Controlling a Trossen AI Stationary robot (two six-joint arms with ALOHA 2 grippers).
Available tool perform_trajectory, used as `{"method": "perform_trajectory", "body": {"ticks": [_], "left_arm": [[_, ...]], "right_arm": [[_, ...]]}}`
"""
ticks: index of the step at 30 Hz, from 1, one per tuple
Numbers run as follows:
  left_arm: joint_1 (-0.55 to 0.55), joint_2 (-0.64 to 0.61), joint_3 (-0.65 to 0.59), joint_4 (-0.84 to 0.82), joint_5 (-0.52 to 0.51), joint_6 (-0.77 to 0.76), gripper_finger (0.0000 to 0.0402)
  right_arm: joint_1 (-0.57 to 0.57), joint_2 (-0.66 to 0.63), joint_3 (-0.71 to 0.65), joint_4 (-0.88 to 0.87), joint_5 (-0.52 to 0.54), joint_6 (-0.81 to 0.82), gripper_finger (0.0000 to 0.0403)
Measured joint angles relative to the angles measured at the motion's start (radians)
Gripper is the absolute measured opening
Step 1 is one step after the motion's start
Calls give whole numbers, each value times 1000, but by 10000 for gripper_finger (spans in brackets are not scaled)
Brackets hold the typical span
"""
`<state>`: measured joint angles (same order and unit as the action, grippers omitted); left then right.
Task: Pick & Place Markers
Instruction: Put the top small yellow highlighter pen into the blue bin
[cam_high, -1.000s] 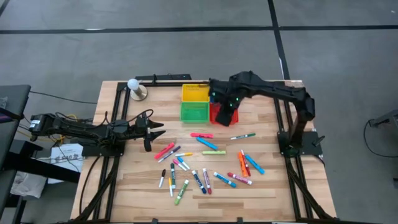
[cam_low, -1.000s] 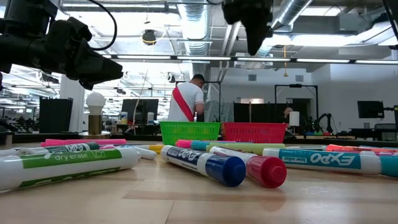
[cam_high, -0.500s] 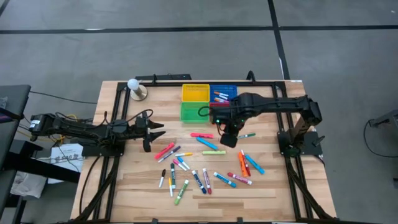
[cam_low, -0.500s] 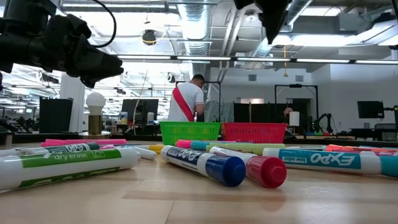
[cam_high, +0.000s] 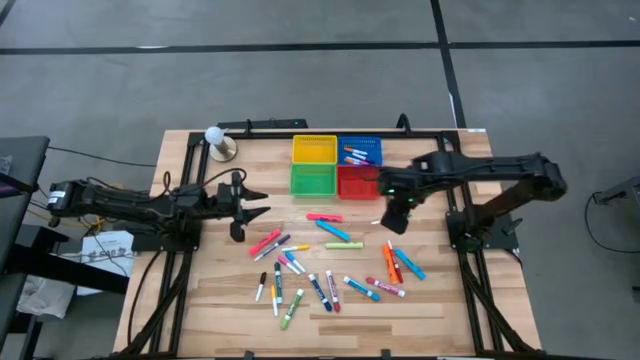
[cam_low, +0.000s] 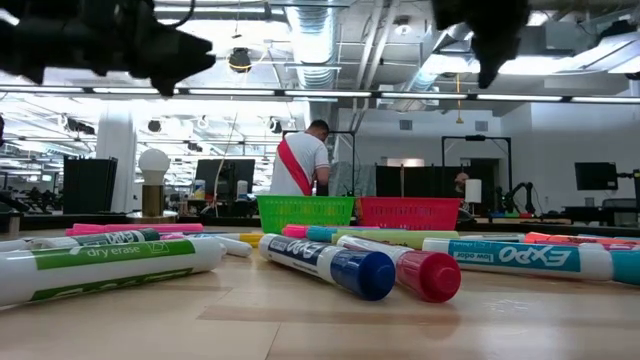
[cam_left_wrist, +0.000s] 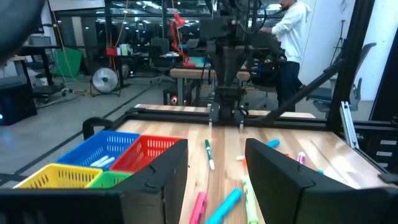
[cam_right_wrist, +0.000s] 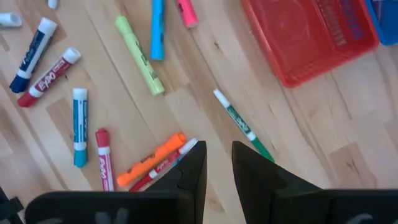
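hovering right gripper (cam_high: 398, 222) over the thin green marker (cam_right_wrist: 241, 124), jaws empty, a narrow gap between them.
marker lies on the table just ahead of the fingertips, long axis slanting across the jaw gap, near the red basket (cam_right_wrist: 311, 34); left gripper (cam_high: 250, 207), jaws spread, is well apart.

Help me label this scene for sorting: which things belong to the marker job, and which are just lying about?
Job: the markers scattered on the table; the yellow, blue, green and red baskets; the right hand above the thin green marker.
Lying about: the white ball on its stand.
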<state>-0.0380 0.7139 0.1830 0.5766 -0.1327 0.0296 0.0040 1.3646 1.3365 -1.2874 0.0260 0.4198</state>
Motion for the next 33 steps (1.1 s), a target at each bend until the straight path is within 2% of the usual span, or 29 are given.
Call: {"method": "perform_trajectory", "body": {"ticks": [11, 15, 20, 28, 33], "left_arm": [[-4, 386, 304, -33, -1, 0, 161], [-27, 491, 470, -191, -1, 46, 161], [-61, 580, 686, -458, -1, 94, 161], [-120, 664, 897, -627, -43, 83, 161], [-161, 705, 1006, -760, -60, 9, 161]], "right_arm": [[3, -338, -242, 69, -3, 53, 66], [5, -441, -308, 73, -3, 53, 66], [5, -553, -396, 134, -27, 53, 66], [35, -695, -520, 239, -54, 79, 66], [74, -778, -581, 300, -56, 122, 66]]}}
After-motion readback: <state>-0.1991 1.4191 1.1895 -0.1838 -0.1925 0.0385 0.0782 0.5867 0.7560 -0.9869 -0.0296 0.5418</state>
